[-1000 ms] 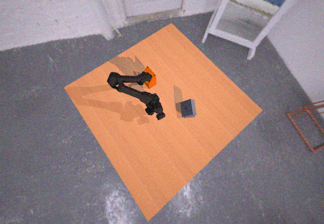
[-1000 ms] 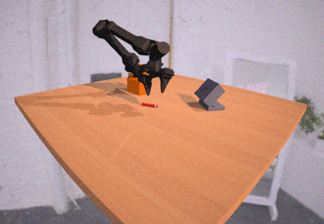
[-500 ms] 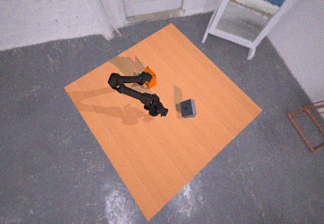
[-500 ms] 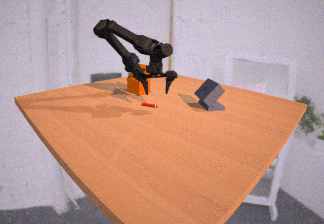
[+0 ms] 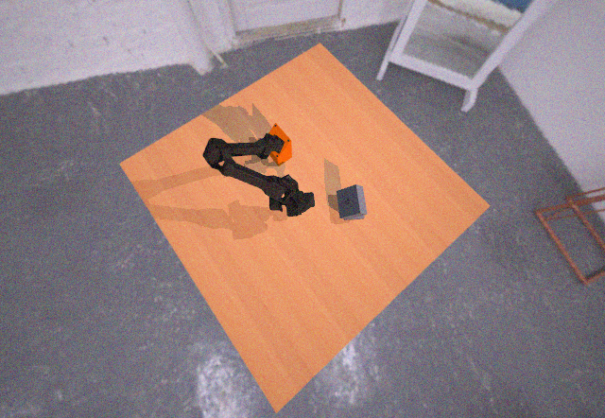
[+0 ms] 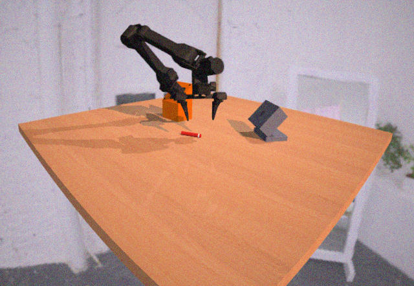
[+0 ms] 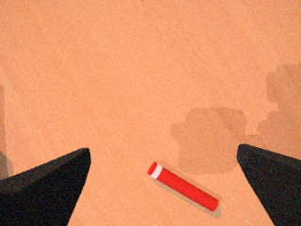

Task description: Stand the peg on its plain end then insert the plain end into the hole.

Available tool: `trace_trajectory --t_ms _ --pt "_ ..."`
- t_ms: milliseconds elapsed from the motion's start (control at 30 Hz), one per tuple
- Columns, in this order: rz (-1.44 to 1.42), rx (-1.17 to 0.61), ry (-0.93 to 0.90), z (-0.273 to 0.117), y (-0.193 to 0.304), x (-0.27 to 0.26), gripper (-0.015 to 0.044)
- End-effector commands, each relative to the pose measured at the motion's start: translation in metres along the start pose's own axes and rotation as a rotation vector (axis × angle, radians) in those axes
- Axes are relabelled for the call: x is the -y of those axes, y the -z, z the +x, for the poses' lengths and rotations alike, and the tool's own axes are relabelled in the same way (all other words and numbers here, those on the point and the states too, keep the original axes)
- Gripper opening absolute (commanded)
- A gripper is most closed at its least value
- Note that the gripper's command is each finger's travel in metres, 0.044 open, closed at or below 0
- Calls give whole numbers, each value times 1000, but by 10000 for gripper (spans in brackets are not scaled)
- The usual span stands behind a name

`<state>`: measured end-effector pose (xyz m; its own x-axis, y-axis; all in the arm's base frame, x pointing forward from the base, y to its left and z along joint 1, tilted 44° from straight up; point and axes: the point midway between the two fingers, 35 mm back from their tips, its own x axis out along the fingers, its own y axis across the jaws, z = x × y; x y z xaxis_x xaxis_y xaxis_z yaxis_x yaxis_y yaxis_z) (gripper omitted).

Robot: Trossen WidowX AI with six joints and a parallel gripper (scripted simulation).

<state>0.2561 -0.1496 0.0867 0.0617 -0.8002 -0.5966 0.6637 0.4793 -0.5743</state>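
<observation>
A red peg (image 6: 190,134) (image 7: 188,187) with a white band near one end lies flat on the table (image 5: 312,296) (image 6: 213,189). In the wrist view it lies slantwise, banded end at upper left, plain end at lower right. My gripper (image 6: 200,120) (image 7: 165,153) is open and empty, pointing down above the table, with the peg below it. In the top view the arm hides the peg. The dark grey sloped panel (image 5: 349,202) (image 6: 264,112) stands on its foot, with a small dark hole in its face.
The orange block (image 5: 283,151) (image 6: 172,109) stands at the arm's base, behind the gripper in the exterior view. The sloped panel is to the right of the gripper in the top and exterior views. Shadows of the arm fall across the table near the peg.
</observation>
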Motion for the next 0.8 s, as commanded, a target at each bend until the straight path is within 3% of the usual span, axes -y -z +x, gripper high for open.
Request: trace_trajectory --t_ms 0,767 --pt "-116 -26 -9 -1 2 -1 440" --pt "-867 -200 -98 -10 25 1 440"
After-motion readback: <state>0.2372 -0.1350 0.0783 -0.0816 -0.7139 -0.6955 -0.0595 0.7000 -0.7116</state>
